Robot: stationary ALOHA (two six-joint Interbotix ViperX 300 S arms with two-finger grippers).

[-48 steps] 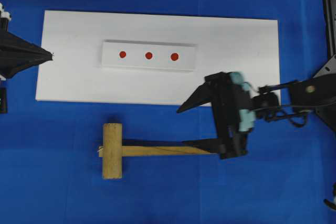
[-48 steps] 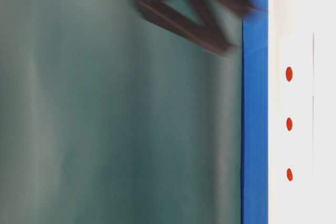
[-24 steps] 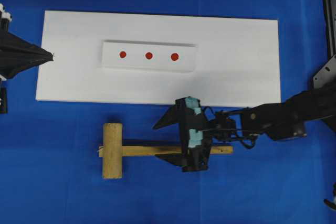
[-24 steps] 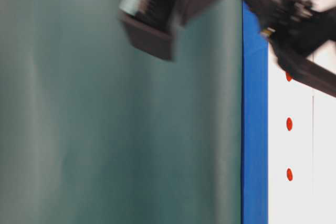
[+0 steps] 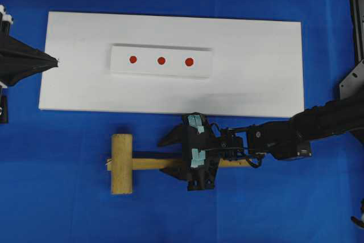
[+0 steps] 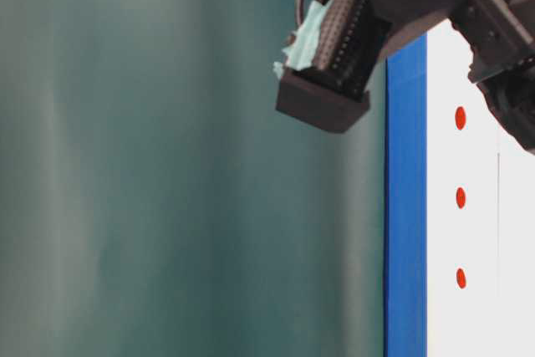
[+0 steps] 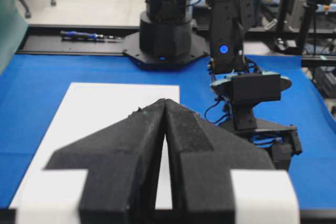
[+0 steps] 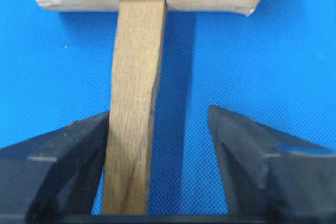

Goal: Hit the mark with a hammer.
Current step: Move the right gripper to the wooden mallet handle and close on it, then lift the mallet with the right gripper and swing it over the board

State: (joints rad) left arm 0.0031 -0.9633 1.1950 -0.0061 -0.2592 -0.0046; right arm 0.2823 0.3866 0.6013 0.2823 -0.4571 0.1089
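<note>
Overhead view looks straight down, far back from the right gripper (image 5: pixel 172 155). Table-level view sits low and close beside it, seemingly turned sideways. Right wrist view looks along its fingers (image 8: pixel 63 153), very near the hammer (image 8: pixel 137 103). Left wrist view faces across the white board (image 7: pixel 105 114), shared with overhead (image 5: pixel 256 72)

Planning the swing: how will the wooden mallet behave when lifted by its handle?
The mallet looks rigid solid wood, so it likely won't flex. Its thick head far outweighs the handle, so it will probably droop head-down. The right hand straddles mid-handle, one finger touching; the squared sides should resist twisting.
</note>
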